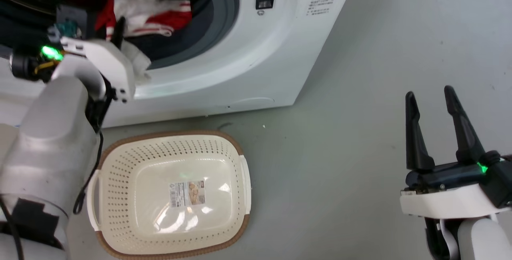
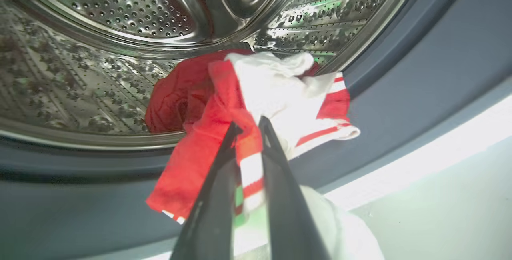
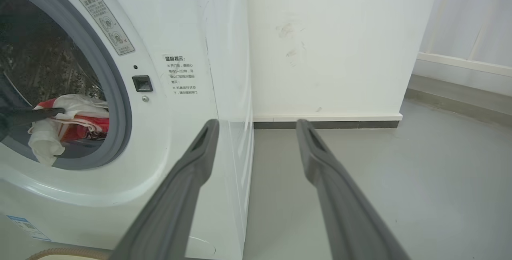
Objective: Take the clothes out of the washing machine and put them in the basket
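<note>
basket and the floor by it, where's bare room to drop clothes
The basket is bare inside. Grey floor lies bare between basket and right gripper. Crowded: the washing machine mouth, where the left gripper pinches the clothes.

Pale grey forearm shell (image 1: 52, 144), white wrist housing (image 1: 108, 64), black cable (image 1: 86, 186) (green lights (image 1: 51, 53) at both wrists); the right hand (image 1: 430, 92) has long dark tapered fingers (image 1: 416, 140).

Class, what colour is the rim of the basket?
Brown, woven-look, around the cream basket; the head view shows it best.
</note>
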